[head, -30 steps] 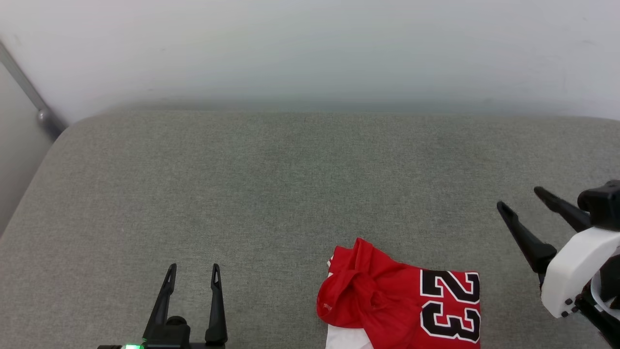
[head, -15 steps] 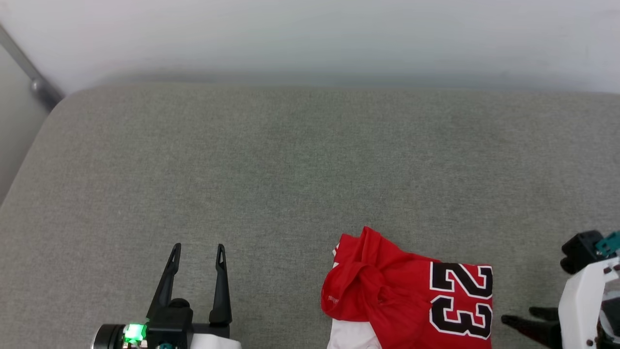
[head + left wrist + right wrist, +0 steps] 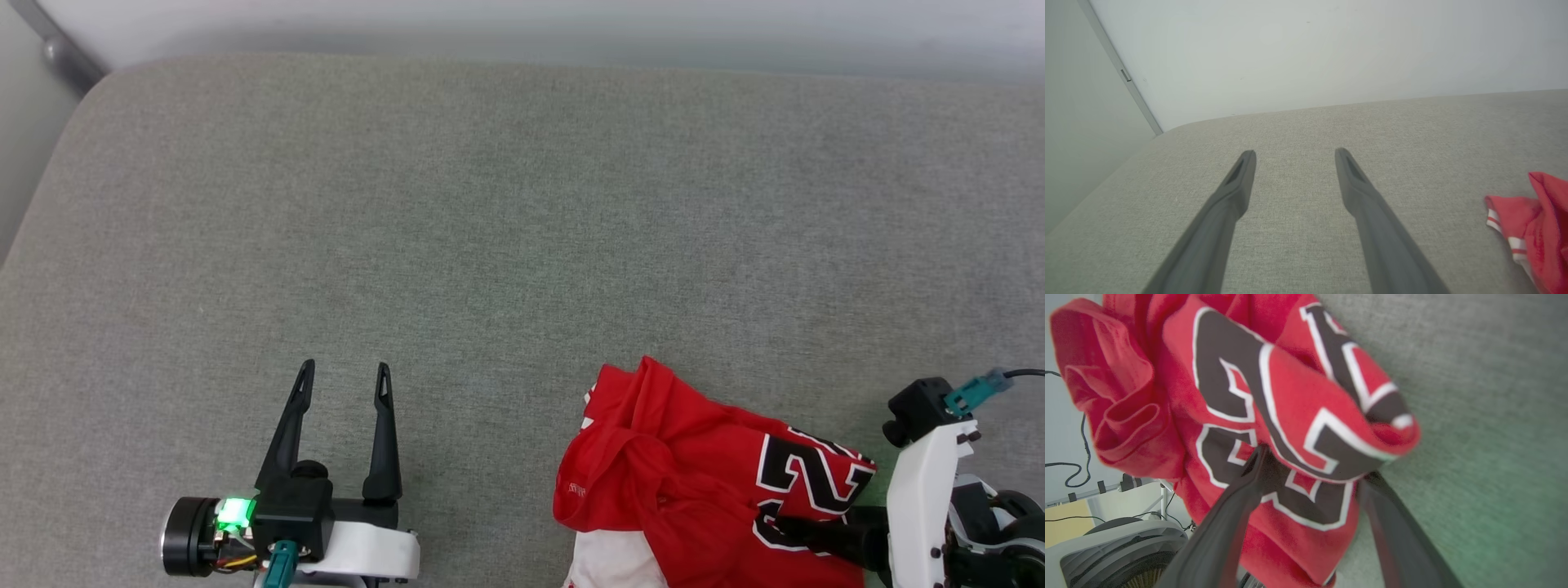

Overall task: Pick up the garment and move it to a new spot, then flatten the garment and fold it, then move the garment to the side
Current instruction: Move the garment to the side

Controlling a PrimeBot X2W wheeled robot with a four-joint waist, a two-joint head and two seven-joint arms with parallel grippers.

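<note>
The garment (image 3: 694,482), a red jersey with black-and-white numbers and a white sleeve, lies crumpled at the near right of the grey cushion. My right gripper (image 3: 796,523) reaches in from the right at its number side. In the right wrist view the garment (image 3: 1241,375) bulges between the open right gripper (image 3: 1314,465): one finger lies over the number, the other slips under the raised fold. My left gripper (image 3: 344,371) rests open at the near left, holding nothing. The left wrist view shows the left gripper (image 3: 1295,153) above bare cushion, with the garment (image 3: 1535,220) off to its right.
The grey padded surface (image 3: 490,204) runs back to a white wall (image 3: 1290,49). A metal bar (image 3: 57,49) stands at the far left corner. Past the cushion's near edge the right wrist view shows a round fan-like unit (image 3: 1118,547) and cables.
The head camera has tilted down. My right gripper has swung down from above the garment's right side to its right edge, fingers now pointing left into the fabric, whose number side has lifted and rumpled.
</note>
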